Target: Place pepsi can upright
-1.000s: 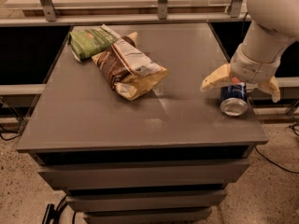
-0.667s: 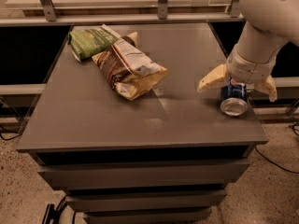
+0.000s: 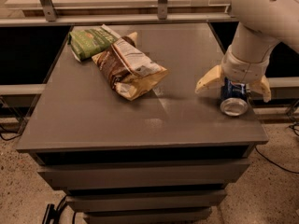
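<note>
My arm comes down from above the table's [image 3: 117, 120] far right corner, its thick white sleeve bent and tapering to a rounded wrist. My gripper [image 3: 232, 93] hangs low at the table's right edge, and its two cream, wedge-shaped fingers [image 3: 208, 80] are splayed wide to either side. Between them the pepsi can [image 3: 233, 104] lies on the tabletop near the front right corner. It is a small, dark blue cylinder with its dull silver end turned toward the table's front edge. I cannot tell whether either finger touches it. The table is matte grey and flat. A crumpled brown chip bag [image 3: 128, 66] rests at its centre, with a green bag [image 3: 91, 41] at its far left corner.
</note>
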Tool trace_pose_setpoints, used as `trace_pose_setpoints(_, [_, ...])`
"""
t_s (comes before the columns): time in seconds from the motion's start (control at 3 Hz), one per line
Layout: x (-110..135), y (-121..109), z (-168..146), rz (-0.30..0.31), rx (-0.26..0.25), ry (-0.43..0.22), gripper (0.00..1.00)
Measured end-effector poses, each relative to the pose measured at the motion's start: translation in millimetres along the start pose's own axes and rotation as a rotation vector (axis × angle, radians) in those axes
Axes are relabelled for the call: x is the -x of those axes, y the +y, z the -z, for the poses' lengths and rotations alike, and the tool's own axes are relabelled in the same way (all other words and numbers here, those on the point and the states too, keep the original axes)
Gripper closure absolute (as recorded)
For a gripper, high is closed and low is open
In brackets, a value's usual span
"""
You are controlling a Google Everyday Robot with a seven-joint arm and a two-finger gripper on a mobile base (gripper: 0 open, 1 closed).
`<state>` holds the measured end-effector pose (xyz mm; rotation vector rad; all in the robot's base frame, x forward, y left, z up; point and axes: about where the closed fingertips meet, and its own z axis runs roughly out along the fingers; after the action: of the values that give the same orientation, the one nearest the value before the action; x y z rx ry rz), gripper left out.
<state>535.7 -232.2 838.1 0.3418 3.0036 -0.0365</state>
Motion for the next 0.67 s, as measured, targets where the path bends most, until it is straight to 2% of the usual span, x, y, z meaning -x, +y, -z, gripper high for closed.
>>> trace_pose_setpoints(0.33, [1.4, 3.4, -1.0, 0.003, -0.002, 0.011, 0.23])
trace_pose_setpoints(0.67, [1.2, 5.8, 3.2, 0.011, 0.003, 0.011, 0.24])
